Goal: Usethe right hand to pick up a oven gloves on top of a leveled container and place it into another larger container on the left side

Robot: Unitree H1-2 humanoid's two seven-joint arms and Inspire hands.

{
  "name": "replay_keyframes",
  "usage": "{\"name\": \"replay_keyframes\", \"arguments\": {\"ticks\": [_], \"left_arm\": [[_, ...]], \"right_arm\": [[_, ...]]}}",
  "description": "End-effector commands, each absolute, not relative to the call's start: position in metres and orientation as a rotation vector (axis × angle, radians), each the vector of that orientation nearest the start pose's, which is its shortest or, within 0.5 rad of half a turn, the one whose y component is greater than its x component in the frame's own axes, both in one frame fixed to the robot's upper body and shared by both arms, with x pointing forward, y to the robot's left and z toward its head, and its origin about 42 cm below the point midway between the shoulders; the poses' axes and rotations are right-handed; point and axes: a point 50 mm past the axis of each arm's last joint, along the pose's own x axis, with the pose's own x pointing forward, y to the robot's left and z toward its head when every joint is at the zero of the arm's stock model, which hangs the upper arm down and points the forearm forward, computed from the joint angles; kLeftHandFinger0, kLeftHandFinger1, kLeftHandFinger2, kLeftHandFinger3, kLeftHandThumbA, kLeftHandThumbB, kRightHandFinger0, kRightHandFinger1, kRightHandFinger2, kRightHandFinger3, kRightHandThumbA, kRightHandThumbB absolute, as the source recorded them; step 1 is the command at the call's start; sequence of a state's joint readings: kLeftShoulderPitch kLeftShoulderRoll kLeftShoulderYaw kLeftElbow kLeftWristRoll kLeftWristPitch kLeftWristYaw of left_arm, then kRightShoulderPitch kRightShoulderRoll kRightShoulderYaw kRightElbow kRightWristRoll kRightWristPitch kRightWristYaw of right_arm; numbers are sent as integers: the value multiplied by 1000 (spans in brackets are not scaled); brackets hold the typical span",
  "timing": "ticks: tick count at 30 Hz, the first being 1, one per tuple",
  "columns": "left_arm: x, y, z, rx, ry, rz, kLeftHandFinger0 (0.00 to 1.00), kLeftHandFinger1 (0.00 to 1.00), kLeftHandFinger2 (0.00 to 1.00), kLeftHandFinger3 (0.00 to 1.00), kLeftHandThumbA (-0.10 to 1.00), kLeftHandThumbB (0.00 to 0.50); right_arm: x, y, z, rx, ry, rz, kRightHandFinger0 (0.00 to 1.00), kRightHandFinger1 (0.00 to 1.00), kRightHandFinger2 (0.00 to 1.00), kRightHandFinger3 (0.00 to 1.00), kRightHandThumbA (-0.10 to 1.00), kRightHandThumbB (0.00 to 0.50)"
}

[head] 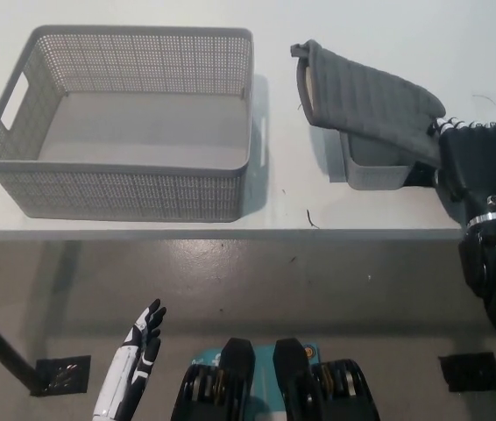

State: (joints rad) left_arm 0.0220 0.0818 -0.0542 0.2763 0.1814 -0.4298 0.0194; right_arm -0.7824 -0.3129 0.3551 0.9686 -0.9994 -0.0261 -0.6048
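At the lower left, below the white worktop (pixel 143 17) edge, the white left hand (pixel 134 364) is hanging with fingers loosely spread, holding nothing. On the worktop's left part the large grey perforated plastic basket (pixel 125 189) is sitting, and well apart to its right the grey quilted fabric oven glove (pixel 366 96) is lying draped over the small grey plastic container (pixel 375 171). At the far right the black right hand (pixel 471 158) is touching the glove's lower right end, its fingers gripping the fabric.

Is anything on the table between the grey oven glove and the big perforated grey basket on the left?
Nothing visible: bare white table separates the grey quilted oven glove from the large perforated grey basket. The black right hand is already at the glove's edge.
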Motion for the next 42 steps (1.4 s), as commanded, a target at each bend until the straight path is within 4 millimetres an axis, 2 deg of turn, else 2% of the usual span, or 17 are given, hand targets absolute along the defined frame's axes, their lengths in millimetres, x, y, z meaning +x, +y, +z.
{"name": "replay_keyframes", "arguments": {"ticks": [1,4,9,16,18,20,24,27,28,29,35,36,38,39,40,41,42], "left_arm": [[271,226,58,244,-220,-93,1000,1000,1000,1000,1000,108],[272,225,59,243,-222,-96,1000,1000,1000,1000,1000,114],[272,225,60,249,-226,-96,1000,1000,1000,1000,1000,117],[274,225,60,246,-226,-97,1000,1000,1000,1000,1000,124],[274,226,61,250,-229,-97,1000,1000,1000,1000,1000,123],[274,226,61,256,-230,-98,1000,1000,1000,1000,1000,129],[273,225,61,257,-227,-102,1000,1000,1000,1000,1000,147],[273,225,60,253,-228,-103,1000,1000,1000,1000,1000,132],[273,225,61,254,-229,-103,1000,1000,1000,1000,1000,132],[274,226,61,259,-230,-104,1000,1000,1000,1000,1000,141],[275,226,62,257,-223,-106,1000,1000,1000,1000,1000,169],[276,226,62,261,-225,-109,1000,1000,1000,1000,1000,169],[275,226,62,264,-224,-112,1000,1000,1000,1000,1000,158],[275,226,62,262,-225,-113,1000,1000,1000,1000,1000,148],[275,226,62,259,-225,-113,1000,1000,1000,1000,1000,148],[275,225,63,254,-224,-112,1000,1000,1000,1000,1000,155],[274,225,62,254,-220,-112,1000,1000,1000,1000,1000,163]], "right_arm": [[526,-235,312,-1081,-1080,-524,0,37,541,609,-100,97],[525,-239,343,-1017,-1106,-545,0,115,599,675,-100,71],[511,-229,401,-957,-1267,-572,0,118,603,674,-100,135],[499,-206,449,-925,-1359,-542,0,170,599,739,-100,189],[497,-199,454,-918,-1358,-531,0,177,594,711,-100,215],[496,-183,461,-924,-1361,-519,0,60,524,546,-100,248],[500,-155,463,-949,-1353,-476,0,32,526,523,-100,254],[508,-126,461,-952,-1369,-428,0,69,553,558,-100,255],[508,-126,461,-950,-1370,-427,0,70,558,565,-100,251],[512,-109,458,-952,-1367,-386,0,112,602,608,-100,249],[520,-67,445,-1002,-1337,-316,0,139,626,634,-100,230],[520,-50,438,-997,-1336,-274,0,143,629,629,-100,260],[521,-38,432,-1013,-1331,-242,0,180,602,522,-100,277],[521,-29,429,-1012,-1336,-218,0,183,560,374,-100,282],[521,-21,426,-1022,-1334,-204,0,174,531,302,-100,275],[521,-8,420,-1069,-1326,-177,0,147,485,269,-100,264],[520,3,414,-1086,-1314,-147,0,78,404,124,-100,253]]}}
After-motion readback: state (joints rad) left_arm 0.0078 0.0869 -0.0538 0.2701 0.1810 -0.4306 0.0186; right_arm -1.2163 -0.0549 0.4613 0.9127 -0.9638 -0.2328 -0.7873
